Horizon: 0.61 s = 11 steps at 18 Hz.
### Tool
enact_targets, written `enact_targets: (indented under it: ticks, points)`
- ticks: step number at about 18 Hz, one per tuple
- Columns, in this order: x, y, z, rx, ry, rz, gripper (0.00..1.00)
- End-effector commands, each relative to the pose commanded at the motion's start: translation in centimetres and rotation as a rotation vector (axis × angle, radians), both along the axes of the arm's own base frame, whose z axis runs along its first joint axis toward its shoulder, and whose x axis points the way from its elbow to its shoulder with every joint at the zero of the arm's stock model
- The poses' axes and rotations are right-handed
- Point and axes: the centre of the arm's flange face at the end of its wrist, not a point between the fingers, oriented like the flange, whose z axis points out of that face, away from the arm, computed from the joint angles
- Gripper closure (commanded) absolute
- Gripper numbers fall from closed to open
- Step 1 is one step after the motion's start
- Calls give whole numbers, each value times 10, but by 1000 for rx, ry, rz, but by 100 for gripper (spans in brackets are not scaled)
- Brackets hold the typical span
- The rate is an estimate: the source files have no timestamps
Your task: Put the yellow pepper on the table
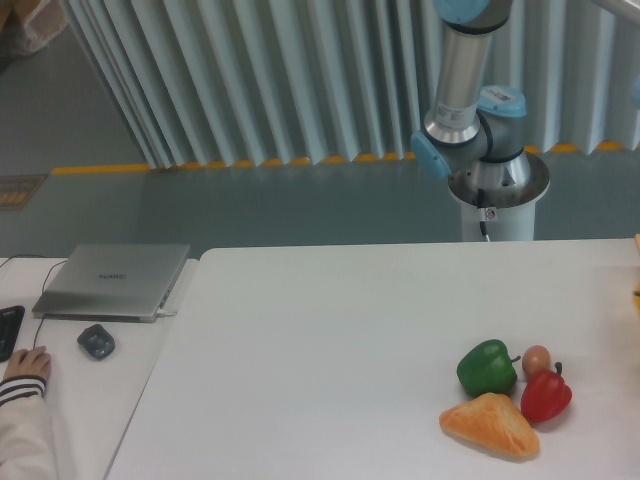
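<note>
From the fixed camera, the white table (330, 340) carries a close cluster at its right front: a green pepper (487, 367), a small tan round item (537, 359) just beside it, a red pepper (546, 395), and an orange-tan bread wedge (490, 426) in front of them. A bit of a yellow pepper shows at the right edge; the arm (462, 80) rises out of the top edge, so the gripper is out of sight and its jaws cannot be judged. A laptop (113, 280) and mouse (96, 342) sit on the adjoining desk at left
</note>
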Motion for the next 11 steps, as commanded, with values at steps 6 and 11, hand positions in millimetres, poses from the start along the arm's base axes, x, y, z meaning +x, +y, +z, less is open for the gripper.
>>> enact_targets:
  ticks: [6, 11]
  points:
    - [34, 32, -25, -67, 116, 4, 55]
    - [60, 46, -40, -131, 156, -44, 55]
